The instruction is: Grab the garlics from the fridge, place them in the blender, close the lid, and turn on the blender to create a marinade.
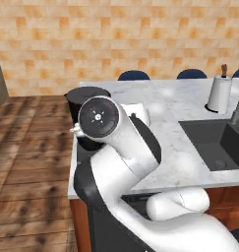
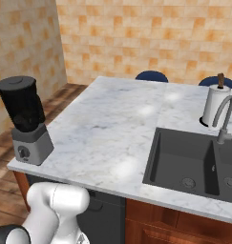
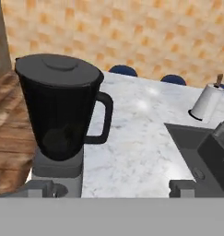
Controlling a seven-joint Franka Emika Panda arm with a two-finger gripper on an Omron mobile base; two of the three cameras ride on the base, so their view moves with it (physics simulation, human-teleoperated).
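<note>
Left base view: the blender (image 1: 86, 101) stands at the counter's (image 1: 180, 113) corner, mostly behind the arm's elbow.

Right base view: the blender (image 2: 26, 121) sits on its grey base with the round knob (image 2: 23, 152) facing out, and the lid (image 2: 15, 84) is seated on the jar.

Hand view: the gripper (image 3: 113, 189) is spread wide and empty. The blender (image 3: 60, 113) is close ahead, toward the left fingertip. It looks rigid, smooth and top-heavy, so the small knob should be pinched squarely, as it may slip.

White marble counter (image 2: 112, 124), dark double sink (image 2: 184, 162) at 3 o'clock, grey faucet (image 2: 223, 119) behind it, paper towel roll (image 2: 215, 106) at 1 o'clock, blue chairs (image 2: 152, 76) at 12, wooden floor (image 1: 27, 147) at 9.
</note>
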